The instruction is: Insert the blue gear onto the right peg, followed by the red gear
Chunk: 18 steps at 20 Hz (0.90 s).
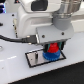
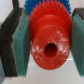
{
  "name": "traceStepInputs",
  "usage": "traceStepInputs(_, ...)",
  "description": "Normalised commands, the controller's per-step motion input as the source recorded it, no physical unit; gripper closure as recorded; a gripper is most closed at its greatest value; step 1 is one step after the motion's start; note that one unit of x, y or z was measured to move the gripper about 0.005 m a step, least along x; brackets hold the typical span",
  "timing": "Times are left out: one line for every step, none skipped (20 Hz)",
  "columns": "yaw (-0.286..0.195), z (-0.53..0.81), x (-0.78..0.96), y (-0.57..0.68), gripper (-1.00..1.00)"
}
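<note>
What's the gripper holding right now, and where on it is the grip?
The gripper holds the red gear, its pads pressed against opposite sides of the toothed rim. The blue gear sits just behind it.

In the wrist view the red gear [image 2: 47, 44] hides most of the blue gear [image 2: 34, 6]; the peg is unseen. The claw [image 1: 52, 46] covers the red gear's top in the exterior view.

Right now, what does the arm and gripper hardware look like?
White rounded arm links with a grey wrist section; black cable trailing off it. Gripper body is light grey. In the wrist view, fingers are dark with teal-green pads.
</note>
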Motion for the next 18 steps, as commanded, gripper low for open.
traceStepInputs(0.000,-0.24,0.11,0.01,1.00)
traceStepInputs(0.000,-0.25,0.14,0.02,1.00)
traceStepInputs(0.000,-0.24,0.17,0.04,1.00)
traceStepInputs(0.000,-0.23,0.20,0.06,1.00)
traceStepInputs(0.000,-0.22,0.22,0.08,1.00)
traceStepInputs(0.000,-0.24,0.21,0.09,1.00)
traceStepInputs(0.000,-0.22,0.20,0.07,1.00)
traceStepInputs(0.000,-0.17,0.18,0.07,1.00)
traceStepInputs(0.000,-0.07,0.17,0.05,1.00)
traceStepInputs(0.000,-0.05,0.14,0.03,1.00)
traceStepInputs(0.000,-0.02,0.12,0.04,1.00)
traceStepInputs(0.000,-0.05,0.09,0.03,1.00)
traceStepInputs(0.000,-0.01,0.06,0.05,-1.00)
traceStepInputs(0.000,0.06,0.04,0.05,-1.00)
traceStepInputs(0.000,0.16,0.03,0.08,-1.00)
traceStepInputs(0.000,0.28,0.03,0.11,-1.00)
traceStepInputs(0.000,0.39,0.06,0.05,-1.00)
traceStepInputs(0.000,0.29,0.07,-0.02,-1.00)
